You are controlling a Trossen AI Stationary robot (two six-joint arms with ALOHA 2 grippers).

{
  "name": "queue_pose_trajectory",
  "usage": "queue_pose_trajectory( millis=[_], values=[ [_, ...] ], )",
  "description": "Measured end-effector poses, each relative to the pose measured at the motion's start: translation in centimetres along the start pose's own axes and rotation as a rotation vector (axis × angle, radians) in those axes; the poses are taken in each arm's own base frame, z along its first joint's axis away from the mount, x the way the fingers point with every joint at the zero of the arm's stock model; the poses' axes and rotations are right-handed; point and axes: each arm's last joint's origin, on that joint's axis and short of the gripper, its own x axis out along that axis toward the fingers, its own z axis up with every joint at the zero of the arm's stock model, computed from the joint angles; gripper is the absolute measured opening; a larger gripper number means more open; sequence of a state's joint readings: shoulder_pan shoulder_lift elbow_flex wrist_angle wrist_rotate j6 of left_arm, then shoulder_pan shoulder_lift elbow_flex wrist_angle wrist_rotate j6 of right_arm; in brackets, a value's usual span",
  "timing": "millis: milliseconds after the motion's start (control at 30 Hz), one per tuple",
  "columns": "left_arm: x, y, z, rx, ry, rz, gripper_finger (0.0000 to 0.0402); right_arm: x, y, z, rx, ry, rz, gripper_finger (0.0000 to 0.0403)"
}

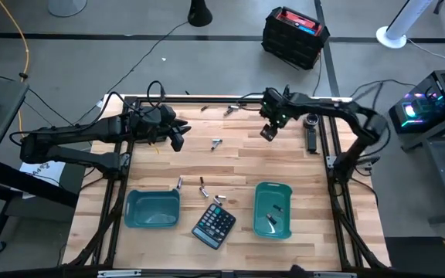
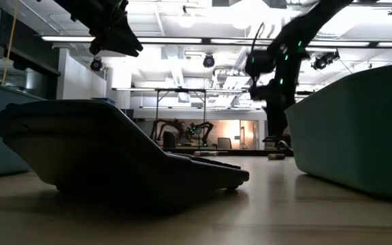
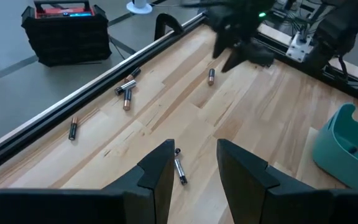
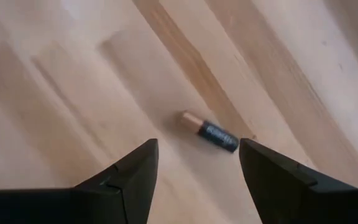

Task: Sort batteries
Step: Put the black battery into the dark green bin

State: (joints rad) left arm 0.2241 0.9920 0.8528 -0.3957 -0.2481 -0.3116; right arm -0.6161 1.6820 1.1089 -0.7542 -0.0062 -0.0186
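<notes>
Both grippers hang open above the far half of the wooden table and touch nothing. My left gripper [image 1: 180, 139] [image 3: 194, 149] hovers with a thin silvery battery [image 3: 179, 167] [image 1: 216, 143] lying flat on the wood just ahead of its fingers. My right gripper [image 1: 268, 133] [image 4: 197, 152] hovers over a dark battery with a copper end [image 4: 210, 132], which lies flat between its spread fingers, well below them. More batteries lie near the far rail [image 3: 127, 98] [image 3: 73, 127] and near the calculator [image 1: 203, 186]. Two batteries [image 1: 273, 210] lie in the right teal bin.
Two teal bins sit near the near edge, the left bin [image 1: 153, 208] and the right bin [image 1: 286, 202], with a dark calculator [image 1: 213, 225] between them. A black remote-like stick [image 1: 312, 133] lies by the right rail. A black frame rail [image 3: 92, 99] borders the table.
</notes>
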Motion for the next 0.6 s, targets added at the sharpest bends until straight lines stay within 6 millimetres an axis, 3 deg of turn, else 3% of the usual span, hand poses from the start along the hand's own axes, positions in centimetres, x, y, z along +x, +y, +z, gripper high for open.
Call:
queue_pose_trajectory(
  millis=[133,367,600],
  values=[
    [0.0,0.0,0.0,0.0,0.0,0.0,0.0116,1.6,-0.7,0.8,-0.156,0.03,0.022,0.0217],
    [0.0,0.0,0.0,0.0,0.0,0.0,0.0116,3.6,0.1,0.3,-0.471,0.14,-0.033,0.0217],
    [0.0,0.0,0.0,0.0,0.003,0.001,0.0116,6.0,-0.2,0.6,-0.531,0.192,-0.09,0.0204]
  ],
)
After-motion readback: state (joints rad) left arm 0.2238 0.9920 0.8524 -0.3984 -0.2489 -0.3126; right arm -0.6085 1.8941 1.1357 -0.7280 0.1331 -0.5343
